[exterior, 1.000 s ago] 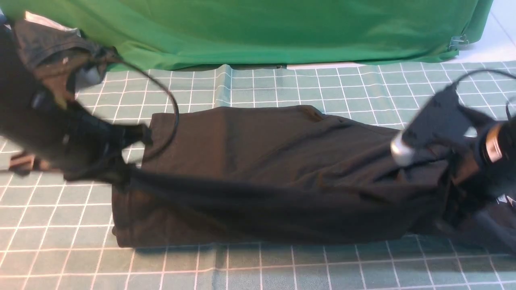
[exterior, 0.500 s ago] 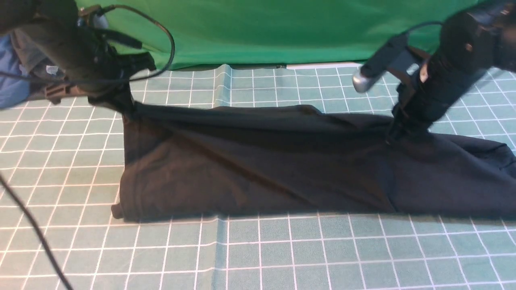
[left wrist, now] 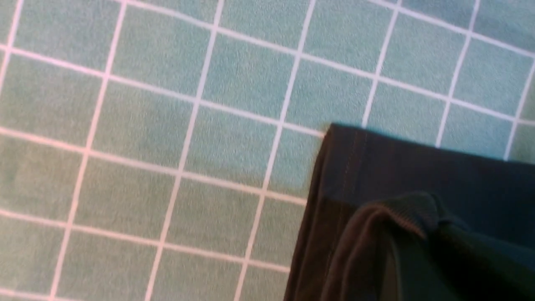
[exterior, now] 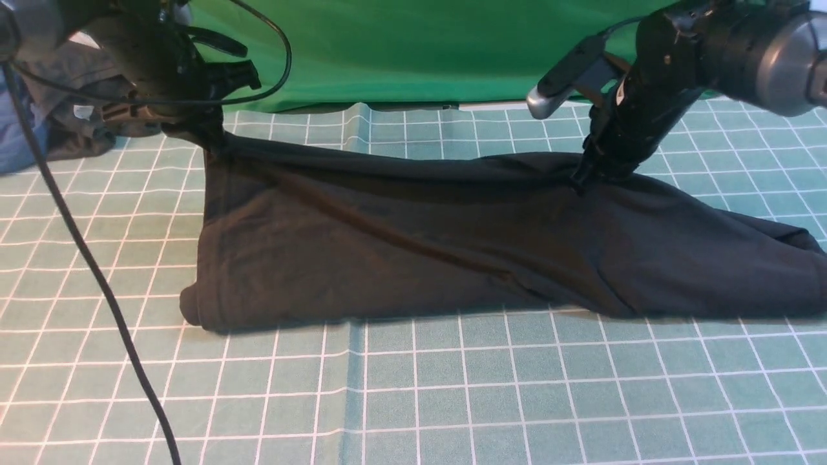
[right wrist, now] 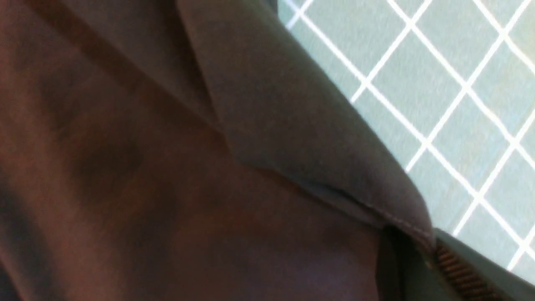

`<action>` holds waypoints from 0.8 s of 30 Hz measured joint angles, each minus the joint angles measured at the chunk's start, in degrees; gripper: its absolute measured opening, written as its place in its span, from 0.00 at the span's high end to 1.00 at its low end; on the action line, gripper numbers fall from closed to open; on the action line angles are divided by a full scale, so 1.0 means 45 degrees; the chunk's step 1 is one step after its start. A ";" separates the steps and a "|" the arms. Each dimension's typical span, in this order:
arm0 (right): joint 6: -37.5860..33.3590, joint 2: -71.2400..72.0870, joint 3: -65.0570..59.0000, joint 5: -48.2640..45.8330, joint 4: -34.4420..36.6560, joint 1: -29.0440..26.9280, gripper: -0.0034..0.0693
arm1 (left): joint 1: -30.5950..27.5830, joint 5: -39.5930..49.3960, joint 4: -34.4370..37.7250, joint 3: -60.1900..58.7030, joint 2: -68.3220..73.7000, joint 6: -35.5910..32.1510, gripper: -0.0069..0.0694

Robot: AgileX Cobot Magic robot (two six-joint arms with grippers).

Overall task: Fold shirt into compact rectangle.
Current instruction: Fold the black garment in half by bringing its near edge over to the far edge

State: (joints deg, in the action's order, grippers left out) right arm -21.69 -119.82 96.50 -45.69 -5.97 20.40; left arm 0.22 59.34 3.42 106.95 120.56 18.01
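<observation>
The black shirt (exterior: 413,239) lies as a long folded band across the checked mat, running from left of the middle to the right edge of the front view. My left gripper (exterior: 210,137) is shut on its far left corner, pulling the cloth taut there. My right gripper (exterior: 583,175) is shut on the shirt's far edge toward the right. The left wrist view shows the stitched hem corner (left wrist: 376,163) over the mat. Brownish-looking cloth (right wrist: 167,167) fills the right wrist view beside a ribbed finger pad (right wrist: 459,267). No logo or neck shows.
A green backdrop cloth (exterior: 420,45) hangs along the table's far edge. A dark grey garment bunched with blue cloth (exterior: 58,126) sits at the far left. A black cable (exterior: 97,278) trails over the mat's (exterior: 452,400) front left.
Both grippers carried the shirt's lifted edge from the middle over to the far side, folding it lengthwise. The band now lies flatter and slightly farther back.
</observation>
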 joint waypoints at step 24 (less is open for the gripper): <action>0.1719 0.0850 0.1132 0.0988 -0.0002 -0.0076 0.75 | -0.0049 -0.1430 0.0715 0.0063 -0.0410 -0.1101 0.42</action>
State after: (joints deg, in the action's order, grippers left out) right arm -13.96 -116.00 101.59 -41.24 -5.98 20.06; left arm 0.00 52.90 6.63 107.23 118.71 13.05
